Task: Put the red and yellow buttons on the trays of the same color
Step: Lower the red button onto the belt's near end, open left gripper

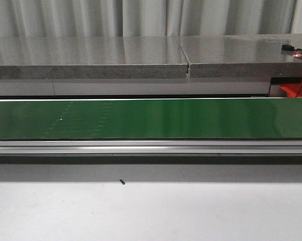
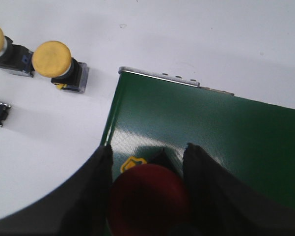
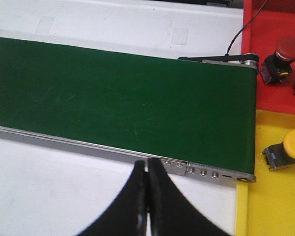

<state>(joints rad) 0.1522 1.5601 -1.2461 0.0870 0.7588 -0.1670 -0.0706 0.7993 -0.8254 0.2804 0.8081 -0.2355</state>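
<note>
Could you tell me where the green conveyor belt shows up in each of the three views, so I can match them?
Front view: green conveyor belt spans the full width, mid-frame.
Left wrist view: its end fills the lower right, under the left gripper holding a red button.
Right wrist view: broad band across the middle, ending beside the trays.
Shared landmark: the belt's aluminium side rail.

A lab or workshop test bench: a green conveyor belt (image 1: pixel 151 119) with metal rails crosses a white tabletop (image 1: pixel 151 211) before grey curtains (image 1: pixel 140 17).

Trays (image 3: pixel 280 105) beyond conveyor belt (image 3: pixel 122 93) end
</note>
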